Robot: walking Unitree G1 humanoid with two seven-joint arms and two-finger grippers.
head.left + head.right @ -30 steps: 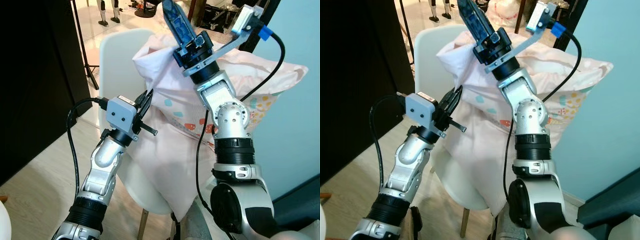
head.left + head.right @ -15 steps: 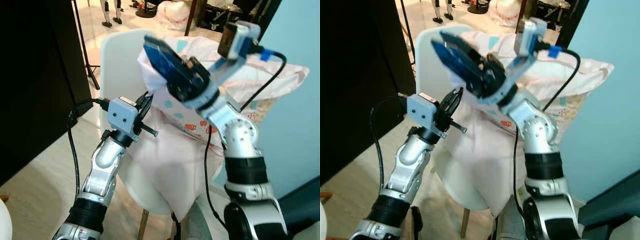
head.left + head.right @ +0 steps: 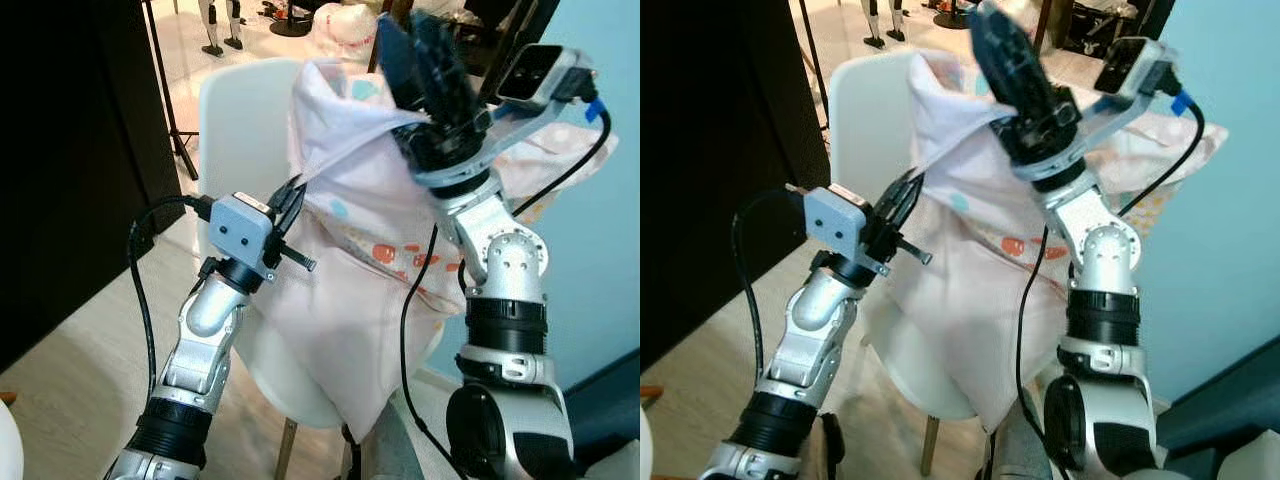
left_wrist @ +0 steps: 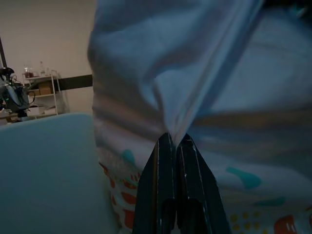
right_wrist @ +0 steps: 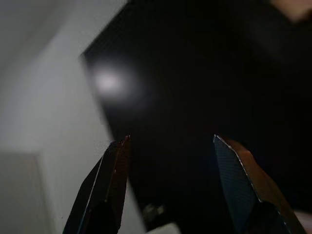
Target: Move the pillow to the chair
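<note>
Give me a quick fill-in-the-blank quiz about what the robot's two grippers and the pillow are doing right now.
1. The left gripper is shut on a fold of the ______.
2. The pillow rests against a chair whose colour is ______.
3. The right gripper has its fingers ______, with nothing between them.
4. The wall beside the pillow is light ______.

Missing words: pillow; white; open; blue

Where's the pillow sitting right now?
In the eye views the pillow is draped over the white chair, dead ahead, its edge pinched by the left gripper.
</note>
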